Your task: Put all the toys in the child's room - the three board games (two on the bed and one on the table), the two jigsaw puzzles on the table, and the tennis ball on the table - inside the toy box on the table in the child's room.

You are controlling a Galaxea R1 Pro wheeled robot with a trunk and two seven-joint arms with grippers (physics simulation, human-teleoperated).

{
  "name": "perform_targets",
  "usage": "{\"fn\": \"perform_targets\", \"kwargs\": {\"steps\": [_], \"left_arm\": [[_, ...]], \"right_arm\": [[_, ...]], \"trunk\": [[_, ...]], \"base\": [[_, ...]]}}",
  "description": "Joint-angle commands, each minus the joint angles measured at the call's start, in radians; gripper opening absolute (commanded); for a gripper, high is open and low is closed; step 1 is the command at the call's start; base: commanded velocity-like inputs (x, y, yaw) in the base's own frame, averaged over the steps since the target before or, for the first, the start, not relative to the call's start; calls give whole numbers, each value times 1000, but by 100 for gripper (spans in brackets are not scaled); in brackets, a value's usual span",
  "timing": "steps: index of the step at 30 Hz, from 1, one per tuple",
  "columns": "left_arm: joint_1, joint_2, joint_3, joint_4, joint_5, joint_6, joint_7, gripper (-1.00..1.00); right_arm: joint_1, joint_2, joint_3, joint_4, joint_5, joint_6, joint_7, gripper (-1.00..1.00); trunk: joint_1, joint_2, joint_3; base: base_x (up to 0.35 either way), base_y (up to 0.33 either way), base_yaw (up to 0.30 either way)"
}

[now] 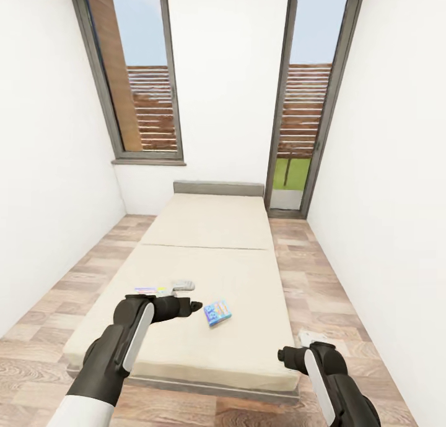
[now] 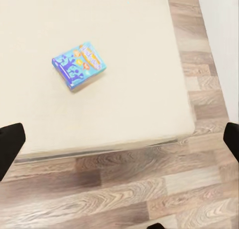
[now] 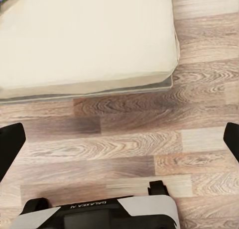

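**At the bed, before the first board-game pick**

The robot stood at the foot of the bed, and the step in hand looked to be fetching the two board games from it; nothing was held yet. The blue board game lay flat on the mattress near the foot end, slightly right of the bed's middle line; the left wrist view showed it at a slant, well in from the bed's edge. A second board game lay farther left on the bed, partly hidden behind the left forearm.

The left gripper hung over the bed near the blue box, not touching it; its fingers stood wide apart at the edges of its wrist view. The right gripper hung over the bed's right foot corner; its fingers stood equally wide apart over the wood floor.

The next move probably called for lowering the left gripper onto the blue box, which lies flat and may be awkward to pinch; the bed's soft top gave little edge to work against. Nothing stood between gripper and box; two tall windows closed off the room beyond the head of the bed.
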Motion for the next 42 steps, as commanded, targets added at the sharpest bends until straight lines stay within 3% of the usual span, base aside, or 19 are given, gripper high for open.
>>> {"fn": "perform_targets", "kwargs": {"steps": [1, 7, 15, 23, 31, 35, 42], "left_arm": [[-3, -8, -8, -2, 2, 3, 2, 100], [-9, -30, -31, 72, 1, -12, 3, 100], [-10, 12, -25, 131, 1, -31, 4, 100], [-10, 17, -24, 136, 0, -33, 6, 100], [-10, 19, -23, 135, 0, -63, 14, 100], [-11, 22, -20, 135, 0, -75, 47, 100], [-13, 19, 11, 145, 2, -80, 145, 100]], "right_arm": [[-1, 1, -1, -2, -11, 3, -9, 100], [-1, 0, -1, -1, -11, 3, -8, 100], [-1, 0, -1, -2, -10, 3, -9, 100], [-12, 1, -6, -22, -14, 8, -7, 100], [-46, -4, -16, -211, -24, 74, -3, 100], [-42, -1, -7, -275, -25, 96, -1, 100], [-41, 0, 11, -289, -25, 73, -1, 100]], "trunk": [[1, -2, -2], [1, -2, -2], [1, -2, -2], [1, -2, -2], [1, -2, -2], [1, -2, -2], [1, -2, -2]], "base": [[230, 0, 0], [107, 35, 0], [34, 142, 0], [76, 16, 0], [137, 1, 0], [22, 0, 0], [5, 0, -7]]}}
